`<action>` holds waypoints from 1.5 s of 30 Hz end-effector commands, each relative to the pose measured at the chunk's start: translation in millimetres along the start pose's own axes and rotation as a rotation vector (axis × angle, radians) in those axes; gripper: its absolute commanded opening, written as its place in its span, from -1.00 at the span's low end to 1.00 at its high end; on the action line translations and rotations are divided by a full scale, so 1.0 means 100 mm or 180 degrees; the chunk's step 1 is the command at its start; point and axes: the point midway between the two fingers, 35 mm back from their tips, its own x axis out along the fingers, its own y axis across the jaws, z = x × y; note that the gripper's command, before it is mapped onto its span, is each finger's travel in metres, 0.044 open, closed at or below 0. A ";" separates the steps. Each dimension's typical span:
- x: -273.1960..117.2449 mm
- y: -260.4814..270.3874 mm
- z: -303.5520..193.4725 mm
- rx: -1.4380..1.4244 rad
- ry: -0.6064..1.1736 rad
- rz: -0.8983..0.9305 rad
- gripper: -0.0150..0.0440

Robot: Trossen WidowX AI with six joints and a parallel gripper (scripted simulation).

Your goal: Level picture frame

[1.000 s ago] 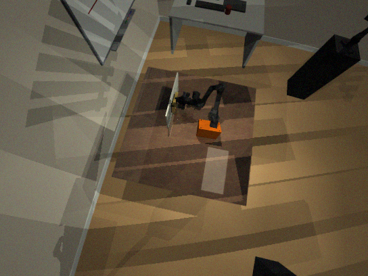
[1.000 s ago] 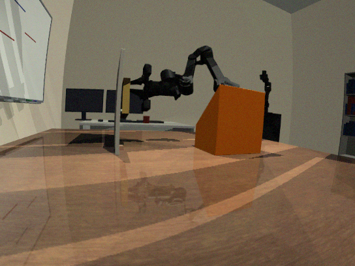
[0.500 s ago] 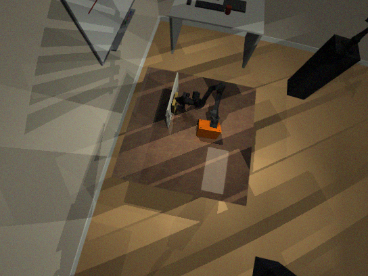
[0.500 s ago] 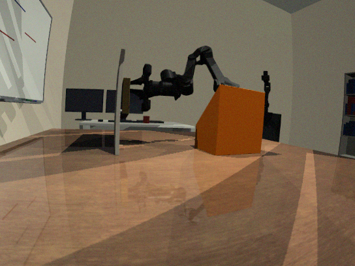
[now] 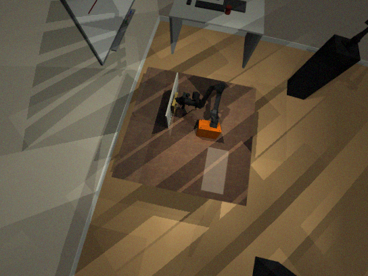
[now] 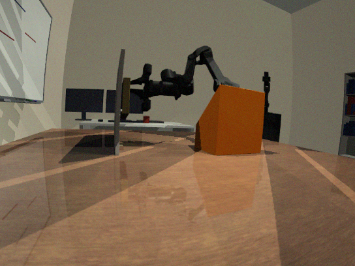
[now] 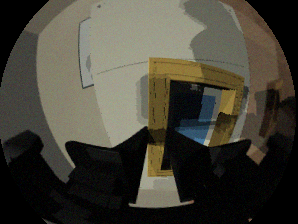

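Note:
The yellow picture frame (image 5: 174,103) (image 6: 126,98) (image 7: 159,102) is in front of the upright pale panel (image 5: 168,120) (image 6: 117,133) (image 7: 122,95). It has a dark and blue picture. In the wrist view its left bar looks nearly upright and its top bar slopes down to the right; the wide lens makes the true tilt hard to judge. My gripper (image 7: 156,129) is shut on the left bar, below its middle, with one finger on each side. The screw and the notched strip are hidden behind the frame.
An orange block (image 5: 209,129) (image 6: 239,120) stands under the arm's base. A pale rectangle (image 5: 215,170) lies on the brown surface (image 5: 162,162) beyond it. A desk (image 5: 216,18) with monitors (image 6: 85,100) and a red cup (image 5: 228,10) (image 6: 146,119) is in the background.

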 end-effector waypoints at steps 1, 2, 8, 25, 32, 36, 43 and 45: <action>0.00 0.03 -0.02 -0.0029 0.0009 0.0030 -0.49; 0.00 0.03 -0.02 -0.0029 0.0009 0.0030 -0.49; 0.00 0.02 -0.02 -0.0029 0.0009 0.0030 -0.49; 0.00 0.02 -0.03 -0.0028 0.0009 0.0030 -0.49; 0.00 0.02 -0.03 -0.0028 0.0009 0.0030 -0.49; 0.00 0.02 -0.03 -0.0028 0.0009 0.0030 -0.49; 0.00 0.00 -0.03 -0.0029 0.0009 0.0030 -0.49; 0.00 -0.01 -0.03 -0.0029 0.0009 0.0030 -0.49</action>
